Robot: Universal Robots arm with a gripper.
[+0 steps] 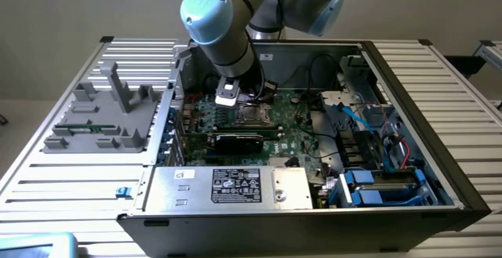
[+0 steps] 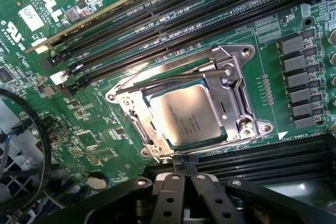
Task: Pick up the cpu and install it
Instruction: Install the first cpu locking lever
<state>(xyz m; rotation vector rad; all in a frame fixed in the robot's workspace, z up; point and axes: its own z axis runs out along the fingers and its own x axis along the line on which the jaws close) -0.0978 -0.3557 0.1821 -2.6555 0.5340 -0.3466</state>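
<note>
Wrist view: cpu (image 2: 190, 116) in socket (image 2: 244, 109), gripper (image 2: 184, 167) pinched together; exterior view: arm (image 1: 223, 34) above case (image 1: 314, 231).

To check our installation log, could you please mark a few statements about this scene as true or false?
1. The cpu lies inside the socket frame. True.
2. The gripper is holding the cpu. False: it is shut at the edge of the socket frame, off the cpu.
3. The computer case is covered by a panel. False: it is open, with the motherboard exposed.
4. A silver box with a white label sits in the computer case. True.
</note>
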